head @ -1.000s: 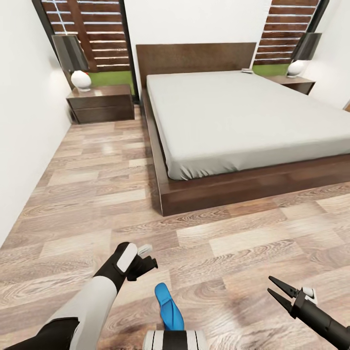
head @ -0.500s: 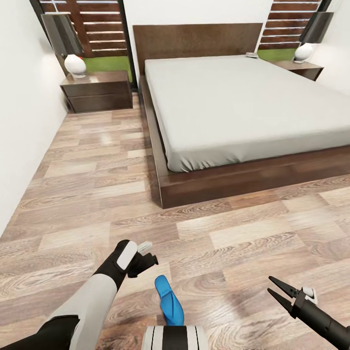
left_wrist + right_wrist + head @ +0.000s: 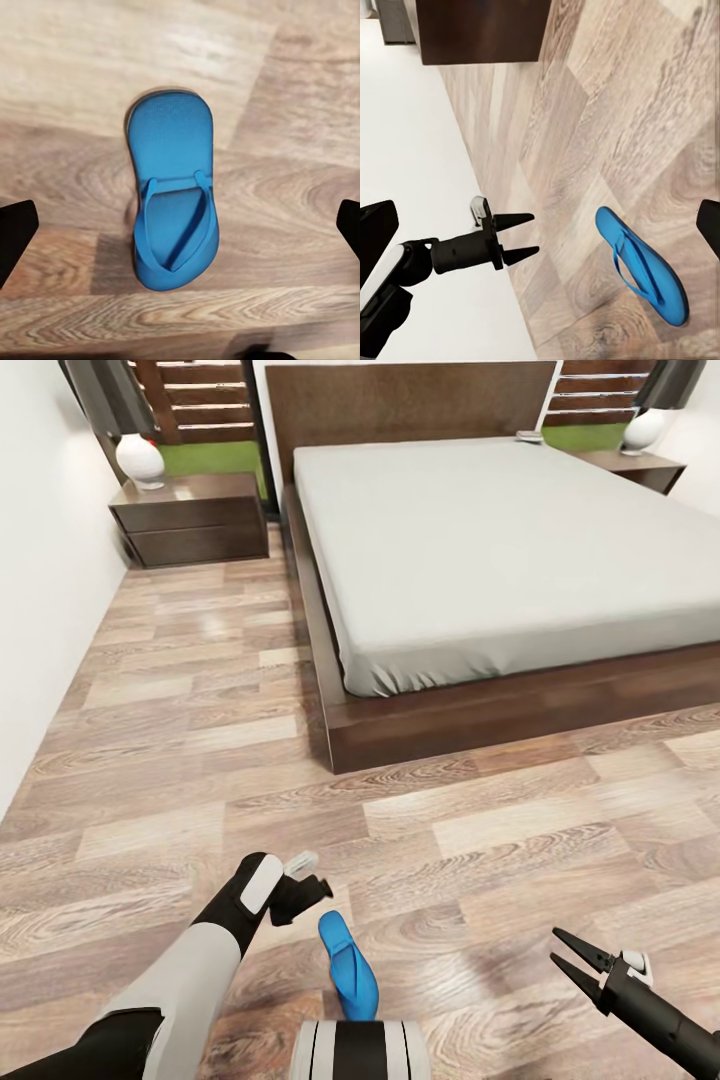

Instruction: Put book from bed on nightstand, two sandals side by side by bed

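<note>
Low in the frame, my left pincer [image 3: 318, 874], jaws apart, hovers above the sandal [image 3: 347, 966]: light, floppy, best pinched at its edge.

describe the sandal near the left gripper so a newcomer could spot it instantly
Start at the bed, then drop to the wood floor before its foot. The sandal lies flat beside the open left gripper. It is the bright blue flip-flop among browns.
</note>
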{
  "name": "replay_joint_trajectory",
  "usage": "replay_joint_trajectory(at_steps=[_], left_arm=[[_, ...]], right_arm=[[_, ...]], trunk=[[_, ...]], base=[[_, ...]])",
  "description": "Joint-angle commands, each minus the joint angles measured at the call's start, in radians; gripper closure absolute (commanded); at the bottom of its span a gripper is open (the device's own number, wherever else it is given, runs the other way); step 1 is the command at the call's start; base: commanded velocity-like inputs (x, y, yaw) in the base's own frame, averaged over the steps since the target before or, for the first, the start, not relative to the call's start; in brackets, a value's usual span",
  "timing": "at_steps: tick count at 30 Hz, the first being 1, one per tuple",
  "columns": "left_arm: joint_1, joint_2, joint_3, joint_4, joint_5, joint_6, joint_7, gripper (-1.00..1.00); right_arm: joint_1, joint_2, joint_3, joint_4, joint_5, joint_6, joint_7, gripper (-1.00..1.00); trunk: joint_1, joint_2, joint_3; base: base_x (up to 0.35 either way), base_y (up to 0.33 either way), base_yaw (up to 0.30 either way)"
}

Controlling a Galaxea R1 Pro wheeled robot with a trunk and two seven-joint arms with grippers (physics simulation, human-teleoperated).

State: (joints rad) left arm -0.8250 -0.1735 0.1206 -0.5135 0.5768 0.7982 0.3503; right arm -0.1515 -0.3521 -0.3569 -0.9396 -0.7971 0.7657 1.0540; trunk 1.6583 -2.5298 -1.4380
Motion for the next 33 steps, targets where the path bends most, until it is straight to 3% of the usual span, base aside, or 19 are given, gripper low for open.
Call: replay_joint_trajectory(at_steps=[1, 33], left_arm=[[0.0, -0.001, 0.005, -0.002, 0.011, 0.003, 0.008, -1.0], [0.0, -0.001, 0.005, -0.002, 0.011, 0.002, 0.001, -1.0]], right_arm=[[0.0, 0.0, 0.0, 0.0, -0.004, 0.006, 0.001, -1.0], [0.0, 0.001, 0.001, 0.0, -0.004, 0.006, 0.001, -1.0]], trunk=[[0.0, -0.001, -0.005], [0.015, -0.008, -0.128]], base=[[0.0, 0.0, 0.0], [0.0, 0.0, 0.0]])
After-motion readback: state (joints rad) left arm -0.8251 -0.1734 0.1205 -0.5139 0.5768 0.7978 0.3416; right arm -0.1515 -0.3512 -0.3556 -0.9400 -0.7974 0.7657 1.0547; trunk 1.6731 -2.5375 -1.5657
